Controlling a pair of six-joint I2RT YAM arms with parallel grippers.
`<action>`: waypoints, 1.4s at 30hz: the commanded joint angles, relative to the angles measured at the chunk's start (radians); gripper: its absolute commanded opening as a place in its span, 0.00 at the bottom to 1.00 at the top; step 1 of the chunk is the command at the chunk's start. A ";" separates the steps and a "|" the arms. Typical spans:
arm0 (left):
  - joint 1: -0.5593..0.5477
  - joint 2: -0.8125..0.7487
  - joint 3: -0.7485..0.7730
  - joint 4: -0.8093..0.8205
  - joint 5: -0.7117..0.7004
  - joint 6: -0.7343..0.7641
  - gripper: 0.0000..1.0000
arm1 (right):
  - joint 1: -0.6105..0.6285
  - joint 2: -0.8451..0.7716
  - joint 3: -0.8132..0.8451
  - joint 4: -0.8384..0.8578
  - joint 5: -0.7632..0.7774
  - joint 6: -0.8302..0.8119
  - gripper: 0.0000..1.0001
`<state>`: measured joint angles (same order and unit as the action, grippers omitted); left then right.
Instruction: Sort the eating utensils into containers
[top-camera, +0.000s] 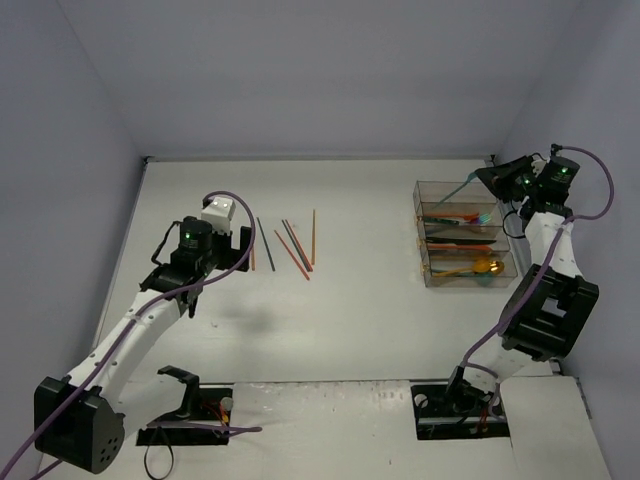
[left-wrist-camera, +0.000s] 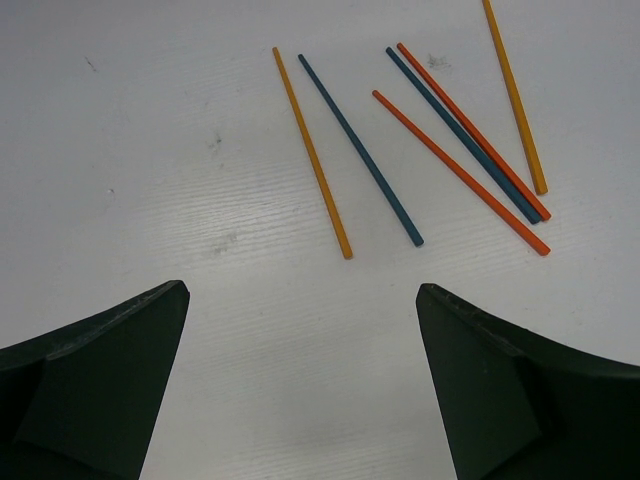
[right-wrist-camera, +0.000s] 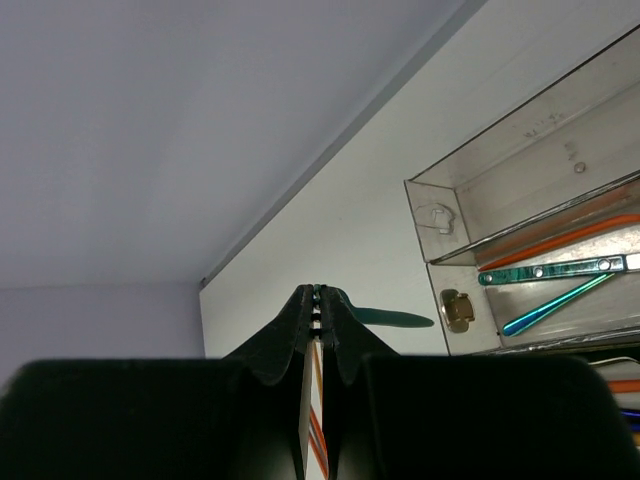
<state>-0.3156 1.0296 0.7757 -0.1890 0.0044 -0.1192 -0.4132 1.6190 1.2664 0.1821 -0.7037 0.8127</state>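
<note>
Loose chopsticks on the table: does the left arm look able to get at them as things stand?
Probably yes. The left gripper is open and hangs over bare table just short of the chopsticks, with nothing between them and its fingers.

- You look down on a white table (top-camera: 380, 300) that fills the lower part of the top view. Close up, its surface shows fine parallel ribs.
- Faint dark scuff marks (left-wrist-camera: 218, 243) dot it in the left wrist view.
- A seam (top-camera: 330, 381) crosses the table close to its near edge.
- Plain pale lavender walls close it in: a back wall (top-camera: 320, 80), a left wall (top-camera: 60, 150) and a right wall (top-camera: 600, 90).
- Your light is even and soft; one blurred shadow (top-camera: 250, 322) lies left of centre.
</note>
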 joint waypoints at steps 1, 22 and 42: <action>-0.009 -0.037 0.026 0.068 -0.043 0.001 0.97 | -0.007 0.012 -0.067 0.231 -0.013 0.064 0.00; -0.020 -0.056 0.022 0.065 -0.050 0.013 0.97 | -0.038 0.189 -0.186 0.478 0.003 0.072 0.35; -0.025 -0.006 0.023 0.068 -0.043 -0.058 0.97 | 0.044 -0.010 -0.048 0.080 0.138 -0.308 0.72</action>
<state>-0.3325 1.0035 0.7757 -0.1804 -0.0332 -0.1279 -0.4502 1.7509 1.0919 0.3814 -0.6443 0.6938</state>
